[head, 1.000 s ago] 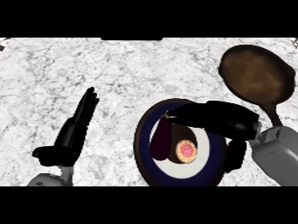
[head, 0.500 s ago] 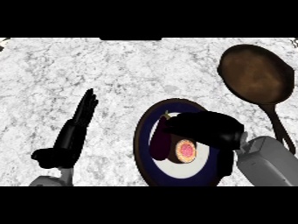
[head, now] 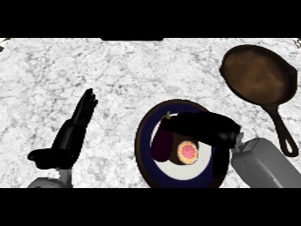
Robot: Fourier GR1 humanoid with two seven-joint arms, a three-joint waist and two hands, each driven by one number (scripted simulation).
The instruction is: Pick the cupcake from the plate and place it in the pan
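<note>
Right hand [head: 201, 128] has slid lower over the plate [head: 146, 132], fingers now over the top of the eggplant beside the cupcake [head: 186, 152], not yet lifted. Pan [head: 260, 75] waits beyond the plate. Left hand [head: 71, 132] rests open beside it.

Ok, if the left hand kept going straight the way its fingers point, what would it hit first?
Probably nothing: the left hand is open, its fingers pointing up the view and slightly right, across bare counter. The plate and pan lie off to its right.
</note>
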